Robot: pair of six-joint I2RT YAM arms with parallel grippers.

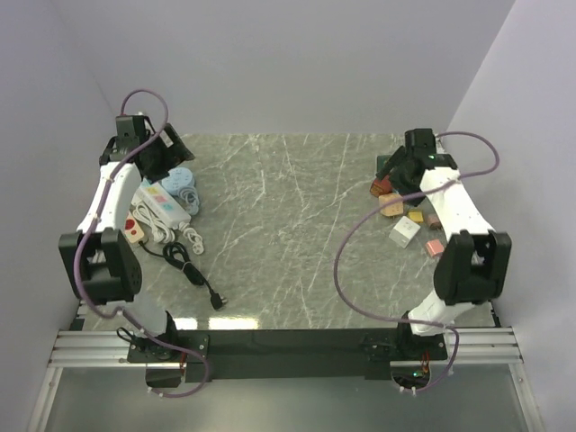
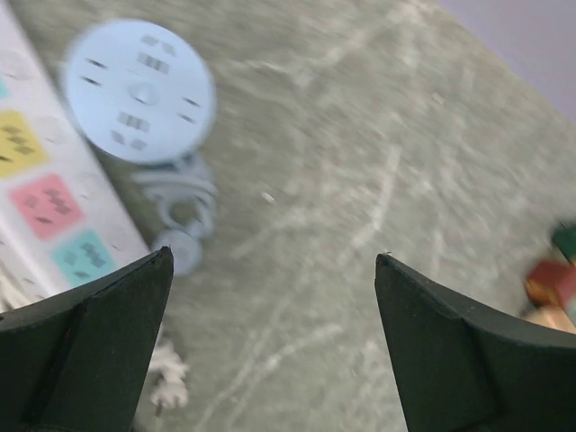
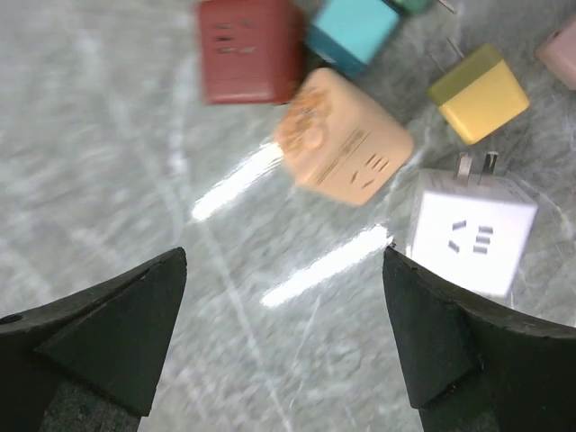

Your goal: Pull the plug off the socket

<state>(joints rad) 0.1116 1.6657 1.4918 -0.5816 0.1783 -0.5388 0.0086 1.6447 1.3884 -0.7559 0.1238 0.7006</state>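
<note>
A white power strip (image 1: pixel 162 207) with coloured sockets lies at the left of the table. It also shows in the left wrist view (image 2: pixel 45 189). A round pale-blue socket (image 1: pixel 180 180) lies just beyond it and shows again in the left wrist view (image 2: pixel 139 90). I see no plug seated in the sockets facing that camera. A black cable (image 1: pixel 184 261) ends in a loose black plug (image 1: pixel 218 303). My left gripper (image 1: pixel 169 151) hangs open and empty above the table beside the blue socket (image 2: pixel 274 270). My right gripper (image 1: pixel 396 169) is open and empty above the cube adaptors (image 3: pixel 283 261).
A white coiled cable (image 1: pixel 180 236) and a red-and-tan piece (image 1: pixel 135 227) lie by the strip's near end. On the right lie several cube adaptors: red (image 3: pixel 247 49), teal (image 3: pixel 353 31), orange (image 3: pixel 346 135), yellow (image 3: pixel 480 93), white (image 3: pixel 472 234). Walls close in left and right.
</note>
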